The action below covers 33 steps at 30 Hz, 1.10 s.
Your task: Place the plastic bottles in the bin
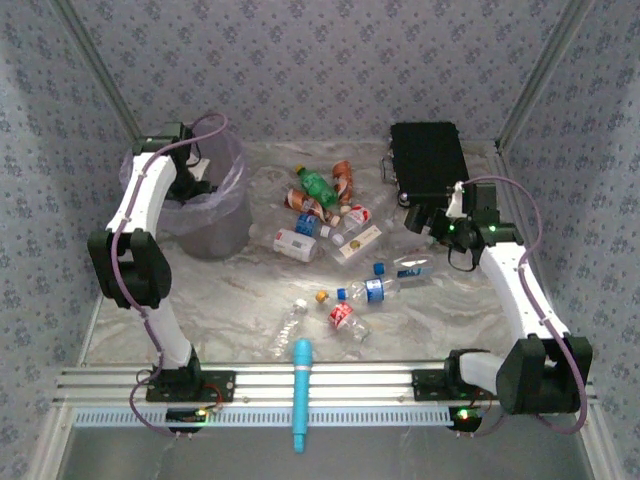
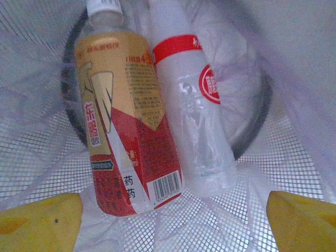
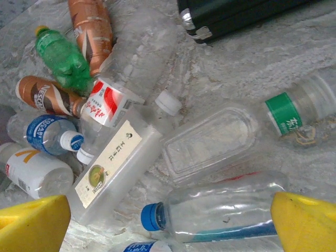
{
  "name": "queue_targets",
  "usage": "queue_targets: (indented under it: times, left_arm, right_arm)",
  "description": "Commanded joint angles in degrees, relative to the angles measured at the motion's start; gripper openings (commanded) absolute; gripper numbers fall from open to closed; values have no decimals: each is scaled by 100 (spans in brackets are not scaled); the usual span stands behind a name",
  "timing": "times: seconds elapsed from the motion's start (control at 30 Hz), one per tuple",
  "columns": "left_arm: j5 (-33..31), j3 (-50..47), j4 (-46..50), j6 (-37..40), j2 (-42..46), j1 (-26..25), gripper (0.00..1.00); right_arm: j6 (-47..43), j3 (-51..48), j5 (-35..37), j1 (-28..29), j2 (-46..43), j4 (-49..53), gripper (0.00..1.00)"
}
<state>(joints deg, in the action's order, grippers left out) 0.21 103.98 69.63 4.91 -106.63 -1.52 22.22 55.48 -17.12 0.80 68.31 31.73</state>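
Bottles point(image 1: 358, 241) lie in a loose pile on the table point(image 1: 240, 290), between the bin point(image 1: 215, 238) at the far left and the right claw point(image 3: 169, 220). This claw hangs over the pile, wide open and empty. Just below it, between its yellow fingers point(image 3: 34, 223), lies a clear blue-cap bottle point(image 3: 220, 212). Its long axis goes from one finger to the other, with the cap toward the left in the wrist view. I judge that the claw must turn about a quarter before it comes down, so that it closes across the body and not on the ends. The right arm is clearly the nearer one. The left claw point(image 2: 168, 220) is over the bin, well apart from the pile, also wide open and holding nothing.

Count: two bottles lie side by side at the bottom of the bin, a gold-red bottle point(image 2: 126, 126) and a red-band bottle point(image 2: 191, 126). On the table I count about eleven; the clear ones overlap, so I cannot be exact.
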Motion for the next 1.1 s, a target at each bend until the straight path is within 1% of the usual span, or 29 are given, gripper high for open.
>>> queue_targets:
  times: [0.0,0.07,0.17,0.23,0.3,0.43,0.57,0.7,0.77,0.8,0.83,0.9,0.97,1.0,1.07]
  left_arm:
    - [-160,447,297,-63,180,-29,91]
    - [-200,622,274,-99,312,-40,92]
    - [-276,738,219,-145,545,-33,94]
    - [-276,904,147,-161,714,-54,95]
    - [-278,928,56,-169,908,-68,96]
    - [-293,905,-202,-227,1343,-111,98]
    - [-439,922,-363,-318,1829,-306,99]
    - [-820,807,-455,-439,2368,-971,99]
    - [-967,506,-485,-523,2601,-1386,98]
    - [-960,361,-519,-587,2729,-1583,98]
    - [-893,205,-564,-686,2854,-1732,98]
    - [-675,-84,-666,-834,3048,-1926,98]
    - [-550,-352,-760,-970,3227,-2037,96]
    - [-461,-460,-791,-1019,3283,-2076,96]
    - [-438,-581,-793,-1093,3346,-2129,96]
  right_arm:
    - [245,-76,256,-128,-149,246,100]
    - [435,-147,314,-219,-165,435,100]
    - [993,-394,385,-362,-210,473,100]
    - [1327,-678,385,-387,-316,304,100]
    - [1756,-1029,326,-382,-420,-85,100]
    - [2499,-1584,284,-291,-659,-674,97]
    - [2870,-1804,460,-44,-934,-757,93]
    - [2042,-1269,986,639,-883,121,92]
    - [1581,-1103,962,992,-868,243,91]
    - [1424,-976,915,1193,-820,383,89]
    - [1035,-808,902,1402,-723,608,89]
    - [568,-406,917,1830,-454,1072,88]
    - [219,-57,1375,2227,-155,1622,87]
    - [68,61,1605,2352,1,1833,85]
    - [273,261,1948,2279,233,2314,84]
